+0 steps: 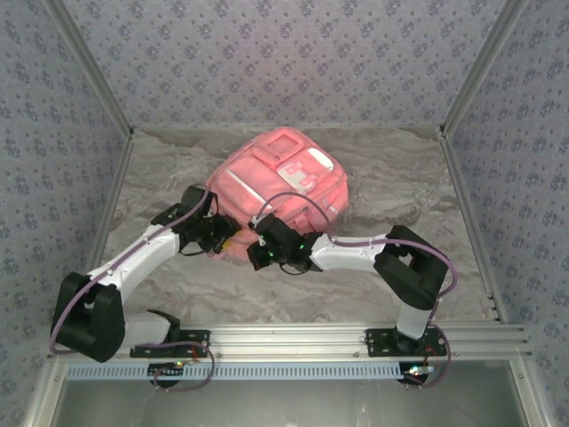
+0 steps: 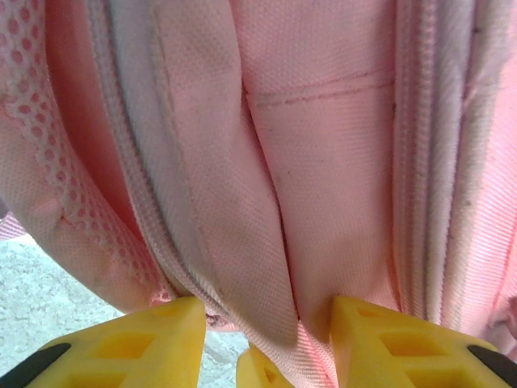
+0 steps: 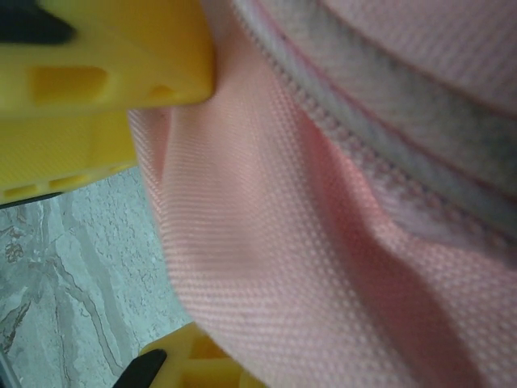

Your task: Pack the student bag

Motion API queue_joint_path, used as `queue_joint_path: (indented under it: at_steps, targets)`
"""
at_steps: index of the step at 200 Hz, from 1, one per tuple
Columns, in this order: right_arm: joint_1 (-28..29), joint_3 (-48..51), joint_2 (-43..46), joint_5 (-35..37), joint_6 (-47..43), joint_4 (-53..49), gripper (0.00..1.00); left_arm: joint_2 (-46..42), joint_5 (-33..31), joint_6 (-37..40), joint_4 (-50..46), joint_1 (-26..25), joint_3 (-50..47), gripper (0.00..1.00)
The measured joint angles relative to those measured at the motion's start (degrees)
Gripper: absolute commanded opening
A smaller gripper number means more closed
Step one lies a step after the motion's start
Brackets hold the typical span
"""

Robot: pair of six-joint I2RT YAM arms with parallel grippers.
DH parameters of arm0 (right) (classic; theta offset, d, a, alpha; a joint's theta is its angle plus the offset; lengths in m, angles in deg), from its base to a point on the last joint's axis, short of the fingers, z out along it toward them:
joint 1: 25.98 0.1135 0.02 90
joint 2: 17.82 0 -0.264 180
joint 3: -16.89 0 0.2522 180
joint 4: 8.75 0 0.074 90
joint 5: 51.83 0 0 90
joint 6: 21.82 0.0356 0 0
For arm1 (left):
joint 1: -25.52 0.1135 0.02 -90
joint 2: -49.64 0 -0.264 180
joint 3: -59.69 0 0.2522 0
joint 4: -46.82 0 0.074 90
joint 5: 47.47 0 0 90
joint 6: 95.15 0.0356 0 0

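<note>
Top external: grey marbled bench (image 1: pixel 400 182), patterned walls (image 1: pixel 284 62), pink fabric backpack (image 1: pixel 284 178). Wrist views: right end effector (image 3: pixel 198 218) pinches its fabric; left end effector (image 2: pixel 266 331) straddles a fold, grip unclear.

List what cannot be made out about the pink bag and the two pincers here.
Left wrist view: whether the left pincer squeezes the fold of the student bag between its fingers; the frame's bottom edge cuts them off.
Right wrist view: which part of the bag the right pincer pinches; too close, blurred.
Top external view: the right pincer's tips, hidden under its wrist.
Bag's contents: covered by fabric.
</note>
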Motion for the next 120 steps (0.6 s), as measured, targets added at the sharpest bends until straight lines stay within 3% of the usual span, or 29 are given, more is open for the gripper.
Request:
queue_joint_path:
  at_steps: [40,120]
  targets:
    - [0.0,0.0,-0.8,-0.2,0.6,0.5,0.00,0.7,-1.2,-0.1,0.1,-0.4,0.0,0.37]
    - [0.3,0.4,-0.8,0.8,0.8,0.6,0.00,4.0,-2.6,-0.3,-0.3,-0.7,2.4,0.00]
